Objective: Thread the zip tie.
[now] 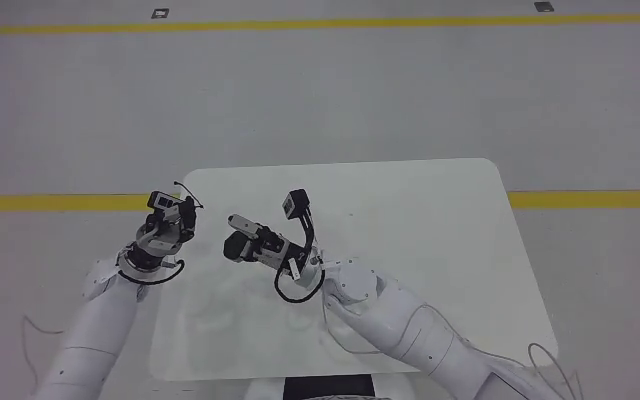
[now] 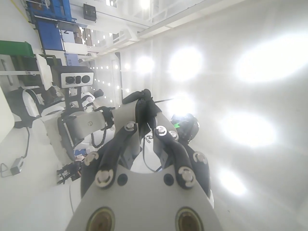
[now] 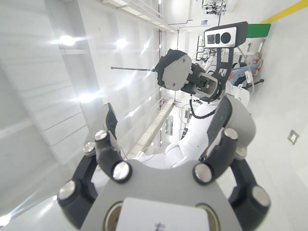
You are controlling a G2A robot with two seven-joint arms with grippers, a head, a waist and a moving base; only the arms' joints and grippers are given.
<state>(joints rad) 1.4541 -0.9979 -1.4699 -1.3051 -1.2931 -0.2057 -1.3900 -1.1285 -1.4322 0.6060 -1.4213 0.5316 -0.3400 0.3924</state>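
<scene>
A thin black zip tie point(image 1: 188, 192) is pinched in my left gripper point(image 1: 183, 212), which is held above the table's left edge. In the left wrist view the fingers are shut on the tie's thick end point(image 2: 144, 102), and the slim tail point(image 2: 166, 100) sticks out sideways. My right gripper point(image 1: 232, 247) hovers a short way to the right of the left one, facing it. Its fingers point(image 3: 109, 118) stand wide apart with nothing between them. The right wrist view looks across at the left gripper point(image 3: 168, 73), with the tie's tail point(image 3: 130, 68) pointing away from it.
The white table point(image 1: 450, 200) with rounded corners carries no other objects. Its left edge runs just under the left gripper. Grey floor with yellow lines point(image 1: 570, 199) surrounds it. A black cable point(image 1: 297, 292) loops at the right wrist.
</scene>
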